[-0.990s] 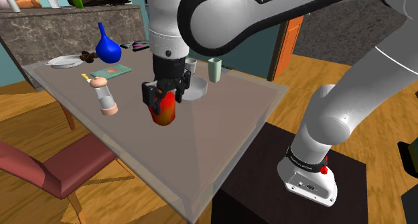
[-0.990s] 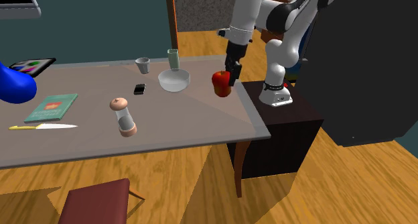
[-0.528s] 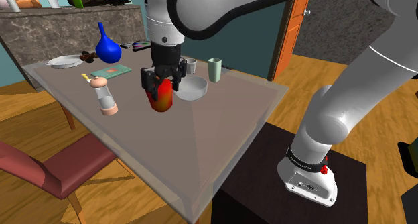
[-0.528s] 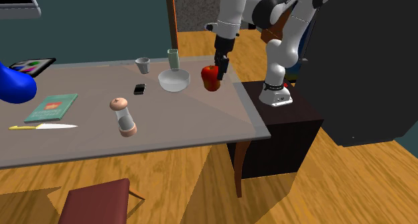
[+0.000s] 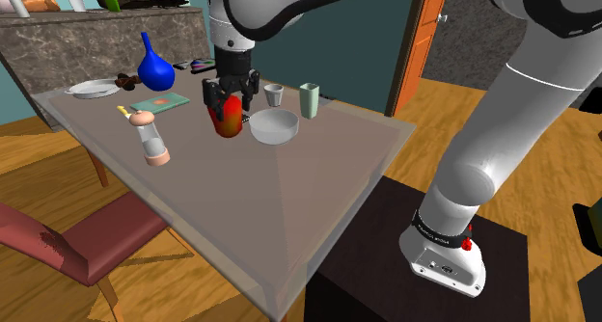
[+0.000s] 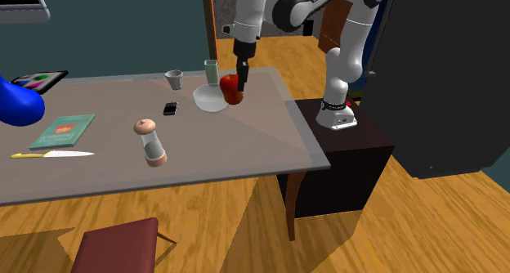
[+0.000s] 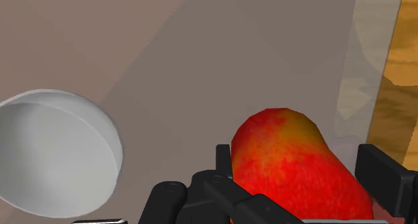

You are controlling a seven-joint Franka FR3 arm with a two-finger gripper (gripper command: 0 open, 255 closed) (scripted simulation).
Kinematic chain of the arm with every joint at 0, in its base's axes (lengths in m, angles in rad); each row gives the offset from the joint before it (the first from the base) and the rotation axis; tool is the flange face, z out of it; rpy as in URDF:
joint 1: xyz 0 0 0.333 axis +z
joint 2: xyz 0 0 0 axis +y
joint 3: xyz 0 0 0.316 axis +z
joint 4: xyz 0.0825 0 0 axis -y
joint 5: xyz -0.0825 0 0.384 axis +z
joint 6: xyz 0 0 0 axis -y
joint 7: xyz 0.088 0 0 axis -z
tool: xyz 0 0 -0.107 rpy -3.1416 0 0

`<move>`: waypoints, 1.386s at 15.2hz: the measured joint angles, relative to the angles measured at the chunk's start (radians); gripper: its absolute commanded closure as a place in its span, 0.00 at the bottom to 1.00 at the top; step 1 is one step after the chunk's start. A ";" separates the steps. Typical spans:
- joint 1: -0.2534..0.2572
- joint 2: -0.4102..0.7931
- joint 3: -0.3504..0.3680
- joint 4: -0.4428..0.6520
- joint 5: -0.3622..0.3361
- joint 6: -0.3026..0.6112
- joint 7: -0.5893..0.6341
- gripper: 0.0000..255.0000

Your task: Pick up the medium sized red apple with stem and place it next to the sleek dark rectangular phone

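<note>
The black fingers [image 7: 385, 182] are clamped on the red apple [image 7: 288, 165], one on each side of it, and the apple hangs below them over the grey worktop [image 5: 318, 175].

In the shoulder view the fingers [image 5: 221, 100] point straight down, and the apple [image 5: 229, 123], red shading to yellow, sits just at nine o'clock of a pale bowl [image 5: 275, 127]. In the second exterior view the apple [image 6: 231, 89] overlaps the bowl's [image 6: 211, 98] rim at three o'clock.

The dark phone [image 6: 170, 108] lies flat on the worktop at nine o'clock of the bowl in that same view, so the bowl is between the apple and the phone.

A small grey cup [image 6: 174, 79] is at about eleven o'clock of the bowl and a tall green cup [image 6: 212, 70] at twelve. Farther out, at about seven o'clock of the phone, a clear shaker with pink ends [image 6: 150, 142] stands upright. A green book [image 6: 63, 130] and a knife [image 6: 53, 154] lie well apart from the apple, toward nine o'clock.
</note>
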State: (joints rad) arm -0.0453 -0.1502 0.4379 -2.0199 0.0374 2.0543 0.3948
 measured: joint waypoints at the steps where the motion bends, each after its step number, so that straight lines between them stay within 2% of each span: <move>1: -0.009 0.022 -0.008 0.025 -0.009 -0.005 -0.014 1.00; 4: -0.036 0.096 -0.034 0.086 -0.034 0.002 -0.056 1.00; 10: -0.074 0.253 -0.072 0.281 -0.083 -0.046 -0.123 1.00; 15: -0.096 0.406 -0.102 0.473 -0.120 -0.092 -0.177 1.00; 16: -0.098 0.450 -0.108 0.539 -0.130 -0.116 -0.191 1.00; 18: -0.098 0.490 -0.115 0.574 -0.140 -0.113 -0.198 1.00; 21: -0.100 0.508 -0.118 0.566 -0.145 -0.087 -0.201 1.00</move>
State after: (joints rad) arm -0.1450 0.3582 0.3201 -1.4540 -0.1072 1.9671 0.1943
